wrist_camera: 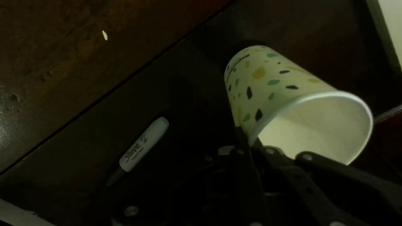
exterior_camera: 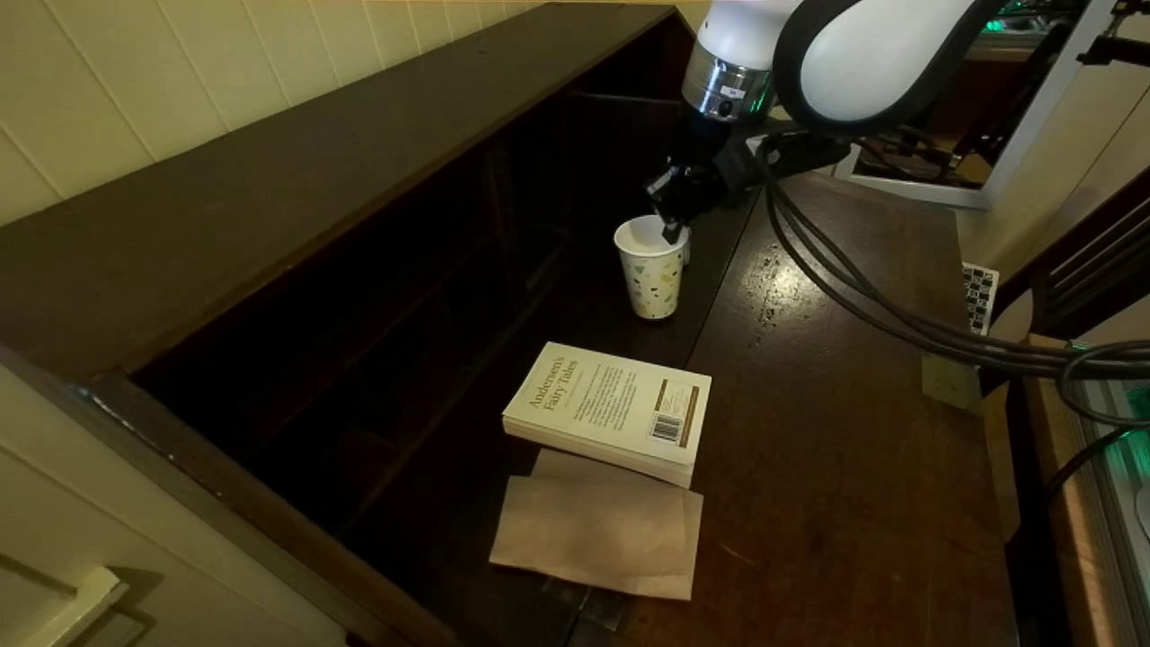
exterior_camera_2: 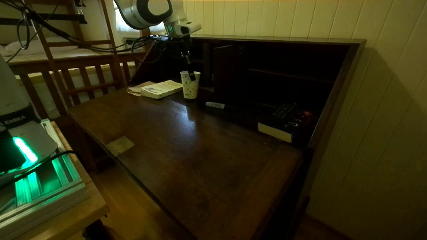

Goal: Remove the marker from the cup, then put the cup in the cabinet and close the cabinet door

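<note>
The white cup (exterior_camera: 653, 283) with coloured specks is upright at the cabinet's front; it also shows in the wrist view (wrist_camera: 276, 78) and in an exterior view (exterior_camera_2: 190, 87). My gripper (wrist_camera: 250, 141) is shut on the cup's wall at the rim, one finger inside and one outside. I cannot tell whether the cup's base touches the surface. The marker (wrist_camera: 143, 144), white with a dark end, lies on the dark surface beside the cup; it also shows in an exterior view (exterior_camera_2: 215, 105). The dark brown cabinet (exterior_camera: 296, 153) has a door (exterior_camera_2: 225, 68) that stands open.
A white book (exterior_camera: 611, 404) lies near the cup, with brown paper (exterior_camera: 597, 530) beside it. A thick dark book (exterior_camera_2: 287, 123) lies at the cabinet's far end. Cables (exterior_camera: 862, 279) hang from the arm over the desk leaf (exterior_camera_2: 186, 150).
</note>
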You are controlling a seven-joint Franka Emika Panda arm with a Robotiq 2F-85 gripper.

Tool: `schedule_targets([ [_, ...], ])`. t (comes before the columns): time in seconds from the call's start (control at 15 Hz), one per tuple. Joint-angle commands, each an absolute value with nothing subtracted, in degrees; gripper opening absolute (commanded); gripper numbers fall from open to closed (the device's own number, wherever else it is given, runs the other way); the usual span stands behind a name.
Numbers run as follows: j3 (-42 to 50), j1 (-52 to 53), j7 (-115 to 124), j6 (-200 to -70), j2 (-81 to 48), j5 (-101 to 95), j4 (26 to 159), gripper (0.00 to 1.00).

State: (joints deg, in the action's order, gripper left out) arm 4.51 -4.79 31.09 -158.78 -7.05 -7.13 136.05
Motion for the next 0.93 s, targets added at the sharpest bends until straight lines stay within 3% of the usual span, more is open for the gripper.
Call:
schedule_targets([
  [0.0, 6.55, -2.83, 35.12, -159.66, -10.73, -6.05, 131.64, 0.01],
  [0.87, 13.88, 4.52, 45.28, -166.89, -21.17, -6.77, 120.37, 0.01],
])
